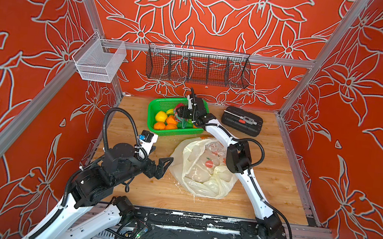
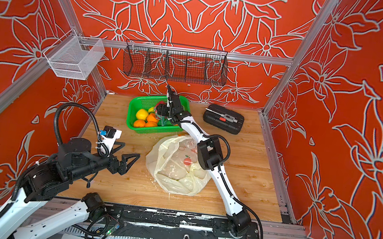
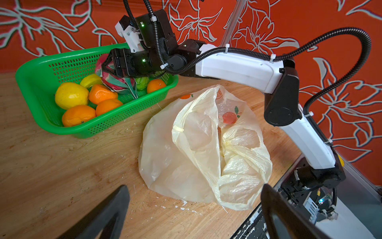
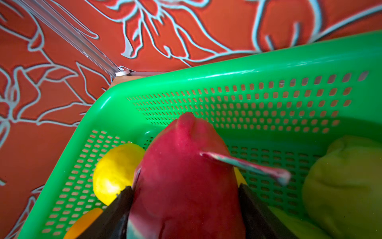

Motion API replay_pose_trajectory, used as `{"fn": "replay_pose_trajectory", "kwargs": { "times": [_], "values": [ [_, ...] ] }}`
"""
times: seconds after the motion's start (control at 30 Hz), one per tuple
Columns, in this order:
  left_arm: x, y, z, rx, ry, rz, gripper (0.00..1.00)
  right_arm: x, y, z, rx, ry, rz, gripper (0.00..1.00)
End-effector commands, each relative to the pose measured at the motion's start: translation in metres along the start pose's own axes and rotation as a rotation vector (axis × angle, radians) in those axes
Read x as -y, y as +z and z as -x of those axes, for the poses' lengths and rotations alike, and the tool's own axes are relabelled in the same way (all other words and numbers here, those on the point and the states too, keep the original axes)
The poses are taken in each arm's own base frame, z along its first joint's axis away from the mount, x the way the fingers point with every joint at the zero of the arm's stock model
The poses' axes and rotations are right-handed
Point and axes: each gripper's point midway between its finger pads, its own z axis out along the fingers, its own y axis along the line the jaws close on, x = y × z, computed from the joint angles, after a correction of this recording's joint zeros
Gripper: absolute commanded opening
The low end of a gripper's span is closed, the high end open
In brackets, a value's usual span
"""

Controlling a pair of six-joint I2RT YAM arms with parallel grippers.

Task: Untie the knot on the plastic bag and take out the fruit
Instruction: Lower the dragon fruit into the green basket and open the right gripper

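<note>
1. The step in hand is judged to be the setting down of a fruit. The dragon fruit (image 4: 179, 149) is gripped on 2 sides by the right claw (image 4: 186, 198), whose jaws are spread wide around it, and is held low inside the green basket (image 1: 176, 132) at the far side of the desk (image 1: 264, 182).
2. Whether the dragon fruit already rests on the basket floor cannot be told.
3. A lemon (image 1: 161, 116), several oranges (image 1: 159, 125) and a bumpy green fruit (image 3: 142, 82) are already lying in the basket.
4. The plastic bag (image 1: 199, 175) is spread slack on the middle of the desk, just near of the basket. Its mouth is open and no knot is seen. Whether any fruit is left inside cannot be told.
5. The left claw (image 1: 160, 156) is fully open and empty, held just left of the bag.
6. Next, the right jaws would need to be widened and lifted straight up, so that neighbouring fruit is not knocked.
</note>
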Motion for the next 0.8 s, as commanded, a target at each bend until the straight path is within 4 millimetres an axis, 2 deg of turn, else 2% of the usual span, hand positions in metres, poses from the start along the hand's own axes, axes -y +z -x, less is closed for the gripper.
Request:
{"fn": "replay_pose_trajectory", "kwargs": {
  "times": [0.0,0.13,0.23,0.43,0.6,0.67,0.77],
  "values": [
    [-0.003,0.001,-0.001,0.002,0.003,0.017,0.98,-0.016,-0.022,0.032,0.052,-0.042,0.019,0.73],
    [-0.007,0.004,-0.004,0.001,-0.011,0.039,0.98,-0.031,-0.044,0.056,0.096,-0.050,0.038,0.84],
    [-0.009,0.006,-0.006,-0.001,-0.023,0.047,0.98,-0.046,-0.068,0.078,0.135,-0.062,0.057,0.97],
    [-0.021,0.015,-0.011,0.009,-0.034,0.105,0.98,-0.067,-0.120,0.106,0.183,-0.115,0.064,0.97],
    [-0.046,0.024,-0.015,0.055,-0.023,0.228,0.98,-0.079,-0.198,0.127,0.252,-0.179,0.026,0.97],
    [-0.060,0.025,-0.016,0.090,-0.021,0.304,0.98,-0.077,-0.237,0.129,0.287,-0.214,-0.017,0.97],
    [-0.082,0.024,-0.019,0.146,-0.022,0.421,0.98,-0.061,-0.291,0.127,0.314,-0.234,-0.107,0.97]
  ]
}}
